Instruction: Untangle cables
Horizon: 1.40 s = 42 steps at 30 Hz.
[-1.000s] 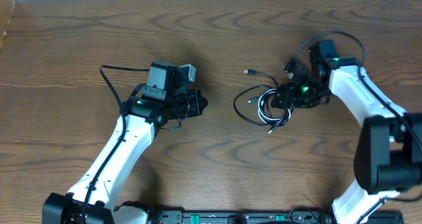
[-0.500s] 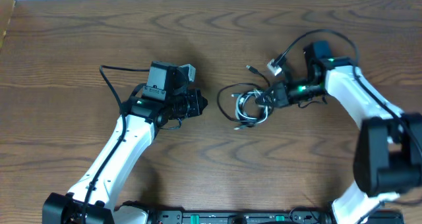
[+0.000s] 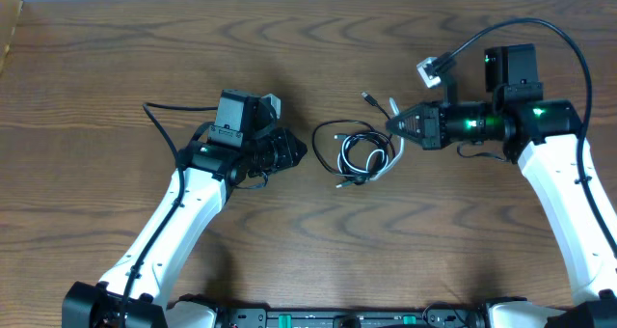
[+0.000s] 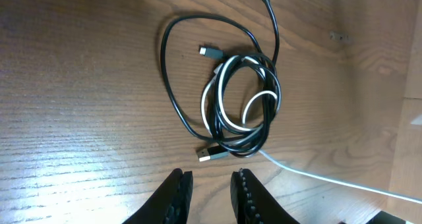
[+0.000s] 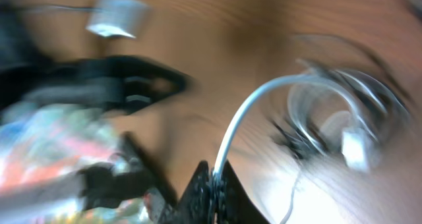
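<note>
Left gripper [image 4: 210, 190]: lies low over the table [image 3: 116, 58], just left of the cables. Its fingers stand a little apart with nothing between them, so it is released and idle.
Black cable [image 4: 166, 72]: lies on the wood between the two arms. One wide loop swings out to the left and tighter turns are wound into the coil on the right. One plug [image 4: 210, 156] pokes out at the coil's near edge, and another end runs away toward the far side of the table.
White cable [image 4: 264, 96]: its turns sit inside the same coil, crossing over and under the black ones. One strand leaves the coil and runs off to the right.
Right gripper [image 3: 393, 125]: just right of the coil, pointing at it. The right wrist view is blurred, but the fingers appear clenched on the white strand where it leaves the pile.
Done so far: little, by my reading. One white strand is gripped and drawn upward, and the black outer loop lies loose.
Left to do: nearly all of it. The coil's core has both colours wound together, no cord lies apart from the other, and only one arm has a hold.
Likely need: a hold on the black cable from the left, so the two can be pulled apart.
</note>
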Tool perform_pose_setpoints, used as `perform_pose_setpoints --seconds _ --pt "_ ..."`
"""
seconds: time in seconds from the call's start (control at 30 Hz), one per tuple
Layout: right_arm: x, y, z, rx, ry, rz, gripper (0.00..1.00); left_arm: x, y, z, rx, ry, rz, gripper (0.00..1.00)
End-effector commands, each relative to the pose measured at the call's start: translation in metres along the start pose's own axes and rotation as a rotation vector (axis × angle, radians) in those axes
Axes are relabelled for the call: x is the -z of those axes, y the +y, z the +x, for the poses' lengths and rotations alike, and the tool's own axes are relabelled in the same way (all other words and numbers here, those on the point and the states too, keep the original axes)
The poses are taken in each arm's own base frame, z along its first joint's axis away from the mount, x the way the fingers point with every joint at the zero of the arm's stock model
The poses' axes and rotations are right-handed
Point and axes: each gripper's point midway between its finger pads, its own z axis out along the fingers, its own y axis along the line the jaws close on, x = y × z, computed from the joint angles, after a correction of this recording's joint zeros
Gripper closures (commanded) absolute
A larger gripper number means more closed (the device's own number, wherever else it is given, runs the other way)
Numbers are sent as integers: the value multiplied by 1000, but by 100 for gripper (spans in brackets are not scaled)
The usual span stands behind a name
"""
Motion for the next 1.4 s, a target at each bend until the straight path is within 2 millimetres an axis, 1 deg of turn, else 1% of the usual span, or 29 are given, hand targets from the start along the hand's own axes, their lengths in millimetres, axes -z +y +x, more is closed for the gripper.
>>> perform_pose_setpoints --seconds 0.0,0.03,0.1,0.17,0.23,0.3,0.4,0.43,0.47,0.5,0.53,0.57,0.6,0.63,0.67,0.73,0.8,0.87,0.93,1.03,1.17,1.23,1.3,1.37 --pt "32 -89 4 -245 -72 540 99 0 -4 -5 -6 -7 4 75" --pt "39 -105 14 -286 -54 639 99 0 -4 -5 -6 -7 4 75" --pt "49 -126 32 -340 -9 770 99 0 -4 -5 -6 -7 4 75" --pt "47 -139 45 -366 41 823 99 0 -4 -5 -6 -7 3 75" --pt "38 -155 65 -399 126 856 98 0 -3 -5 -7 -9 0 75" --pt "36 -164 72 -410 160 889 93 0 -3 -5 -11 -9 0 75" --pt "34 -180 77 -390 216 936 57 0 -3 -5 -18 -10 0 75" --pt "33 -183 77 -369 230 932 43 0 -3 -5 -18 -10 0 75" --pt "29 -183 73 -324 240 906 34 0 -3 -5 -18 -11 -3 75" --pt "27 -181 71 -309 241 884 32 0 -3 -5 -18 -11 -3 75" --pt "17 -169 62 -244 244 785 29 0 -3 -5 -18 -11 -3 75" --pt "5 -149 46 -173 223 653 27 0 -3 -6 -18 -12 -3 75" --pt "0 -141 37 -152 201 599 28 0 -3 -6 -18 -12 -3 75" --pt "-11 -125 20 -106 147 490 31 0 -3 -6 -18 -12 -3 75" --pt "-18 -118 9 -81 109 432 34 0 -3 -5 -18 -11 -3 75" --pt "-26 -118 -1 -56 81 412 39 0 -3 -5 -18 -11 -3 75" --pt "-37 -124 -4 -55 85 410 42 -1 -3 -5 -18 -11 -3 75" --pt "-51 -133 -4 -52 101 407 48 -1 -2 -5 -17 -10 -4 75" --pt "-78 -145 -2 -45 131 389 59 -1 -2 -5 -16 -9 -4 75" --pt "-102 -154 3 -32 162 381 70 -1 -2 -5 -16 -9 -5 75" --pt "-124 -155 10 36 201 368 72 -1 -1 -5 -16 -10 -7 75" --pt "-133 -154 17 54 229 369 76 -1 -1 -5 -16 -11 -7 75" --pt "-140 -150 23 63 252 363 80 -1 -1 -5 -16 -11 -7 75" --pt "-142 -147 25 70 258 360 81 -1 -1 -5 -16 -10 -7 75"
